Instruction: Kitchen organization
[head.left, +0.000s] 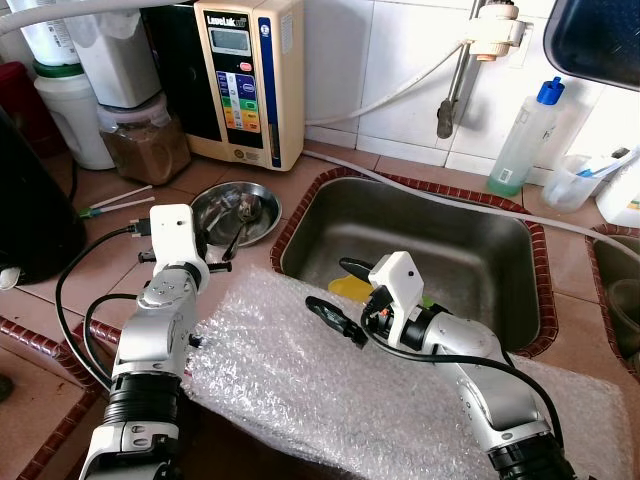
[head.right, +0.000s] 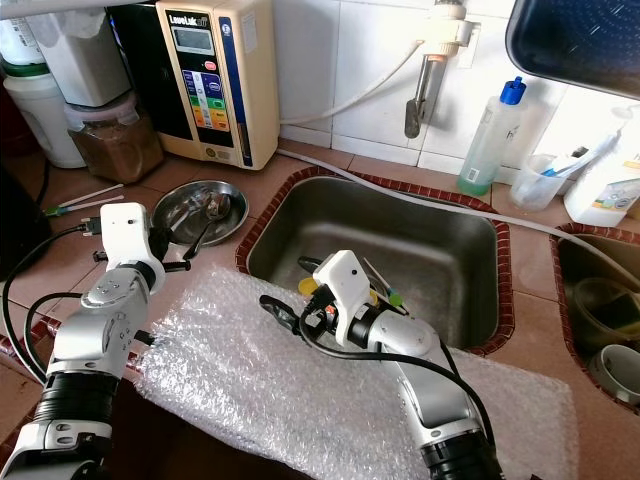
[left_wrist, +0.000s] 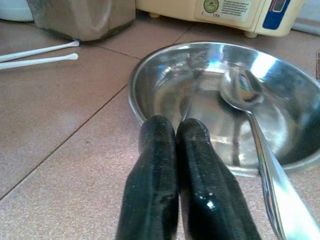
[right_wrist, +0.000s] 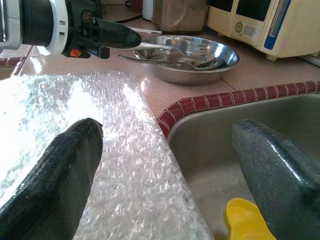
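Bowl (head.left: 236, 212): round steel, spoon (left_wrist: 260, 145) inside | left gripper (left_wrist: 172, 135) closed beside rim; right gripper (head.left: 335, 290) open over bubble wrap (head.left: 330, 390)

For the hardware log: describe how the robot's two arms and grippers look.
Both arms are silver-grey metal with ribbed black collars lower down and white blocky wrist housings. The left arm has black cables looping beside it; the right arm carries one along its forearm. Left gripper and right gripper each have two long, rounded, glossy black fingers.
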